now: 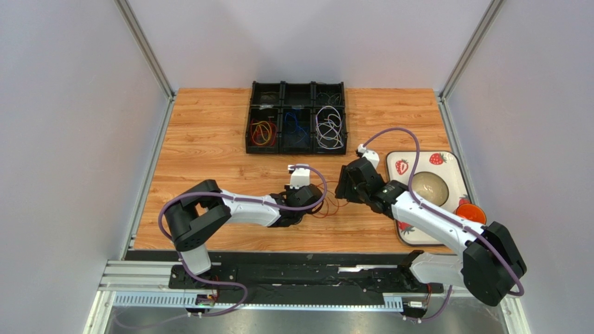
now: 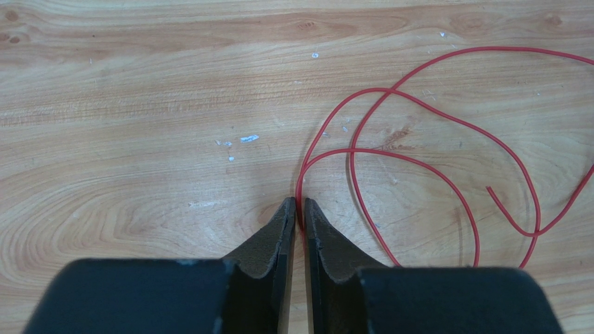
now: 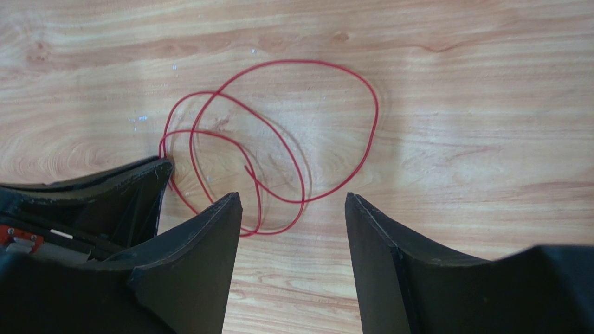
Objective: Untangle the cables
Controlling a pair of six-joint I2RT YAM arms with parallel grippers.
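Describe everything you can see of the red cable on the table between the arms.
The red cable is one thin, smooth wire, lying on the wooden table in several loose loops that cross each other. One free end shows inside the loops. One bend runs between the nearly shut fingers of the left tool, which pinches it. The open right tool hangs over it, not touching.

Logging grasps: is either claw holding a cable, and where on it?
Left claw pinches the red cable at a loop's bend; right claw holds nothing.
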